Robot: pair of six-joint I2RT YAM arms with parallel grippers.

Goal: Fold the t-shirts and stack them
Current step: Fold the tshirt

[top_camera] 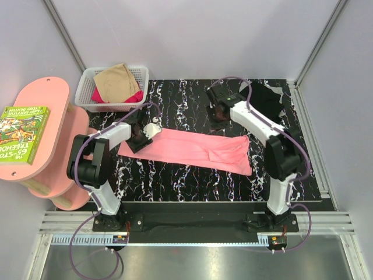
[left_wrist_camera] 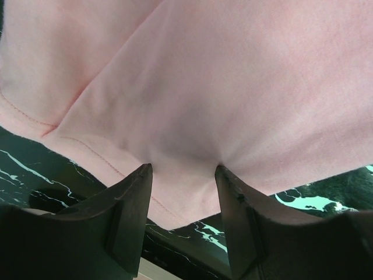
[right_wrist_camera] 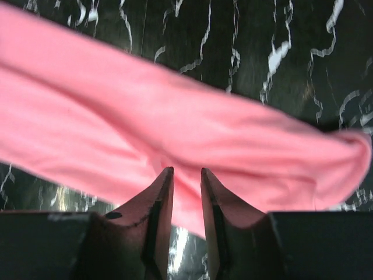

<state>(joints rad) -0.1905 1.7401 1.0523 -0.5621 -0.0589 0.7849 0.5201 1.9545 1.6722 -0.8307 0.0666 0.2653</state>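
T-shirts lie at three spots around the black marbled table (top_camera: 192, 188). Farthest left, beside a pink side table (top_camera: 46, 96) with a green book (top_camera: 23, 131) on its top tier, the white mesh basket (top_camera: 111, 106) stands at the far-left corner. It holds a tan t-shirt (top_camera: 116, 81) crumpled on top of a magenta t-shirt (top_camera: 135, 97), of which only an edge shows.

Next comes the left gripper (top_camera: 140, 141), down at the left end of the salmon pink t-shirt (top_camera: 192, 150). In the wrist view its fingers (left_wrist_camera: 131, 210) stand apart with their tips pressed onto the cloth close to the stitched hem. The fabric puckers at each tip and a flat strip of it spans the gap, so the jaws are not closed on it.

The salmon pink t-shirt is folded into a long band across the middle of the table, its right end wider and a little nearer the arm bases than its left.

Right of the middle, the right gripper (top_camera: 218, 114) hangs over bare table just beyond the band's far edge. Its wrist view is blurred, but the jaws show a narrow gap with nothing caught in it, and the pink cloth lies beyond the tips.

Farthest right, at the far-right corner behind the right arm, lies the black t-shirt (top_camera: 265, 99), apart from the pink one. It is dark on dark, so its folds cannot be made out.
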